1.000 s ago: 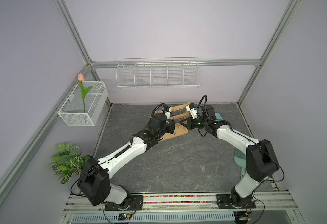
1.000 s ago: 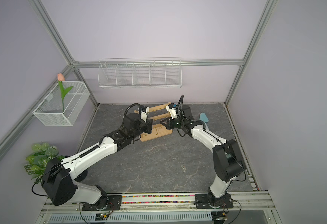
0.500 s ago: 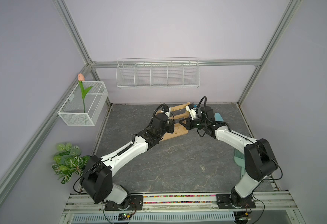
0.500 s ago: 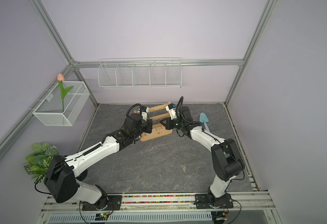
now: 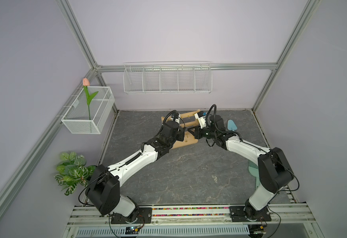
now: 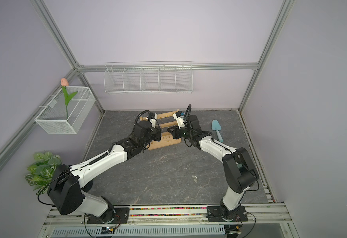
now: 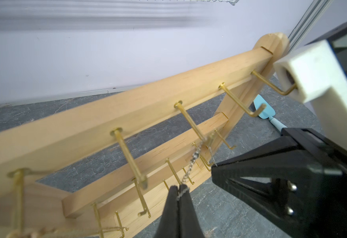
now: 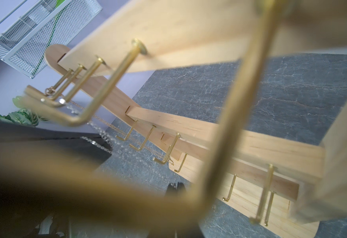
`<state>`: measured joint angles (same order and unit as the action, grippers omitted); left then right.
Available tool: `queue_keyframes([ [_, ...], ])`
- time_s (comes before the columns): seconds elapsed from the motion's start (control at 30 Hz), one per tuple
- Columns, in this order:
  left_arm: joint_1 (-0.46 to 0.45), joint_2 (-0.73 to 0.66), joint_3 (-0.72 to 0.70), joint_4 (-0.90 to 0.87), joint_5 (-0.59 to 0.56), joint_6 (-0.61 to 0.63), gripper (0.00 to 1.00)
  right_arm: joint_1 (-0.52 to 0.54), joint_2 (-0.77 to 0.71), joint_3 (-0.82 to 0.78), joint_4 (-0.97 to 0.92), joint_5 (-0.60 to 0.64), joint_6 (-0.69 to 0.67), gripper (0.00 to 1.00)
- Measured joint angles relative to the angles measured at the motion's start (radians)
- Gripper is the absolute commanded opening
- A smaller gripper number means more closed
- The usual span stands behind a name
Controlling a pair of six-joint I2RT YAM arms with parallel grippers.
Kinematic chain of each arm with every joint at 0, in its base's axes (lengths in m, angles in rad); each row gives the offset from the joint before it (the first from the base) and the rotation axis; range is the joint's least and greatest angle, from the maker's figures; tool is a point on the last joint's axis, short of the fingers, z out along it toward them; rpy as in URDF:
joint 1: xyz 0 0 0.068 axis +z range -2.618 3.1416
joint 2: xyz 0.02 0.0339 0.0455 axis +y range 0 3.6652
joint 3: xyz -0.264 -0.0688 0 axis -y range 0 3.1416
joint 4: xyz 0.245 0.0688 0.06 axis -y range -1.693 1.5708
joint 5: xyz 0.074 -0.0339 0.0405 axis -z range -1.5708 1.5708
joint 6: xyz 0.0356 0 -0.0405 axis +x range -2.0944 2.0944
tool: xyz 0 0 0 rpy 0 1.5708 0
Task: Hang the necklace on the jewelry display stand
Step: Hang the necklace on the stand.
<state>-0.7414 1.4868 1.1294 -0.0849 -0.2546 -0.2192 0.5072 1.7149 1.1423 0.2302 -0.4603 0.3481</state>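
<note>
In both top views your left arm stretches long and low from the front edge toward the back middle of the table (image 5: 189,175). Your right arm comes in with its elbow bent, so the left gripper (image 5: 184,130) and the right gripper (image 5: 189,130) meet nose to nose in front of the stand (image 5: 188,142). The stand (image 6: 164,144) is upright near the back wall, its long axis running across the table with the right end turned slightly farther back and its hooks facing your arms. The necklace is too fine to make out from up here. A blue scoop (image 6: 217,128) lies on the table to the stand's right. In the left wrist view your left gripper (image 7: 178,188) is pinched together on the silver necklace (image 7: 193,158). The chain climbs to a hook (image 7: 191,123) on the top bar, passes over its tip and drops in a short strand to the right gripper (image 7: 214,168), which is closed on it too. In the right wrist view blurred hooks fill the foreground. You can see the necklace (image 8: 101,133) running down past the stand's bars, but the right gripper's own tips are mostly hidden.
</note>
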Motion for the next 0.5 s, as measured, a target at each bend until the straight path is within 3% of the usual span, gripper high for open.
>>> queue_keyframes([
  [0.5,-0.024,-0.038,0.002,-0.048,-0.045,-0.031,0.0,0.038,-0.102,-0.126,0.067,0.151,-0.017,0.08],
])
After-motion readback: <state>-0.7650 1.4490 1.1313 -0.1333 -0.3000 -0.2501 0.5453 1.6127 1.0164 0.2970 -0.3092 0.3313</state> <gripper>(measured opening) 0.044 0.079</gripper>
